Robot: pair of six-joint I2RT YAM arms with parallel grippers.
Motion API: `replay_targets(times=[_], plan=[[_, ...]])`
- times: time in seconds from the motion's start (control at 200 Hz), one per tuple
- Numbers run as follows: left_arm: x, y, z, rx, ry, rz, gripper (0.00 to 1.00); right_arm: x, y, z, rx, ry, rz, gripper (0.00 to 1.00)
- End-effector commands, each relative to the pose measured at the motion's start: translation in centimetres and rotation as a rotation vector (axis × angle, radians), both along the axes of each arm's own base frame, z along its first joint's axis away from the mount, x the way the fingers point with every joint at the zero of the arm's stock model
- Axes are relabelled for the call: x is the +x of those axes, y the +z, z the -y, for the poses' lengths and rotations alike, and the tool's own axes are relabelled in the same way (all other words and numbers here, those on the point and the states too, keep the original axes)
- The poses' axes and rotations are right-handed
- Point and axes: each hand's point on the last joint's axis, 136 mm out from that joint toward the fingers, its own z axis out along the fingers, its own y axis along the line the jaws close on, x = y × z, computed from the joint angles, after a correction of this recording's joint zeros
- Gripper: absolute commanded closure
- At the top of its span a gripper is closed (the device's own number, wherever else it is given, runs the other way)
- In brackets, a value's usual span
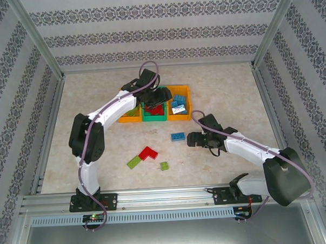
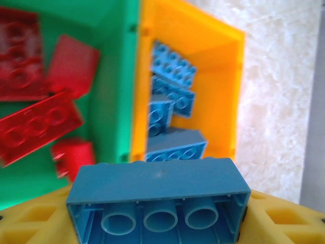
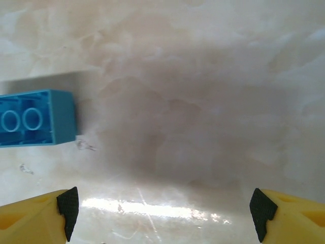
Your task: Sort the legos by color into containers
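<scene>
So the left gripper (image 2: 157, 219) was clamped on a blue studded plastic brick (image 2: 157, 185), hanging over the row of small open plastic bins. Under it were the green middle bin (image 2: 114, 101) with the red bricks (image 2: 35, 127) and the right-hand orange bin (image 2: 216, 61) with a pile of blue bricks (image 2: 172, 86). My worry: from the wrist view the held brick looked like it straddled the wall between those two bins. Let go there and I reckon it clips the wall and tips in with the reds, or bounces off the blue pile.

The right gripper (image 3: 165, 208) hung spread open and empty over the table, near another blue brick (image 3: 35, 119). A red L-shaped brick (image 1: 148, 153) and two lime green bricks (image 1: 134, 161) lay loose on the tabletop.
</scene>
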Motion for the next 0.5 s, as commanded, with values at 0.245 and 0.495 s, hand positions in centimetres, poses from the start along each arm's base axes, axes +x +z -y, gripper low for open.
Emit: replay_targets(times=[0.245,0.495], plan=[[4.9,0.5,6.6,-0.183,-0.101,0.041,0.38,-0.3,0.5,-1.6,0.089,-0.025,0.029,0.1],[6.0,0.2,7.5,-0.219,-0.08,0.026,0.33,-0.9,0.1,-2.7,0.078,-0.005,0.017,0.09]])
